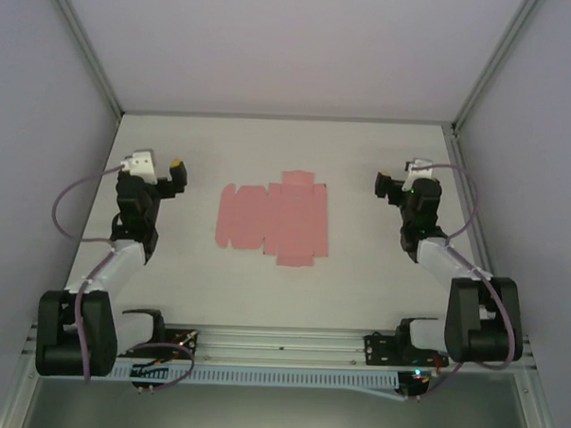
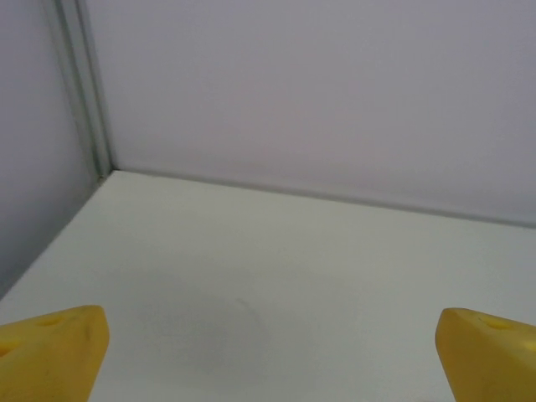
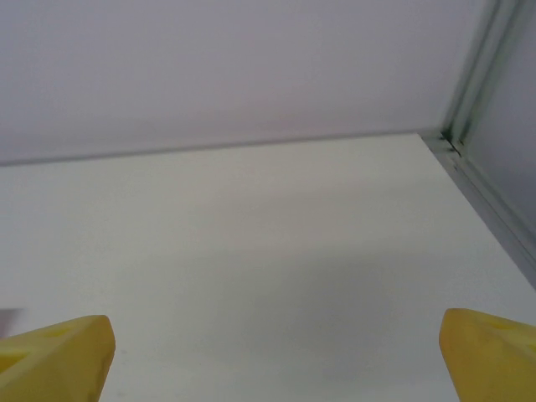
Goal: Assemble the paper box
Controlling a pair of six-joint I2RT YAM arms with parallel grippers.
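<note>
The paper box [image 1: 274, 216] lies as a flat pink die-cut sheet with flaps in the middle of the white table [image 1: 263, 289]. My left gripper [image 1: 169, 179] hovers to the left of the sheet, well apart from it. My right gripper [image 1: 389, 187] hovers to its right, also apart. In the left wrist view the left gripper [image 2: 272, 356] is open, with yellow fingertips [image 2: 52, 352] at both lower corners and bare table between. In the right wrist view the right gripper [image 3: 276, 356] is open too, its yellow fingertips [image 3: 59, 356] wide apart over bare table.
Grey walls with metal corner posts [image 1: 84, 44] enclose the table at the back and sides. An aluminium rail [image 1: 280, 346] with both arm bases runs along the near edge. A violet cable [image 1: 73, 200] loops beside the left arm.
</note>
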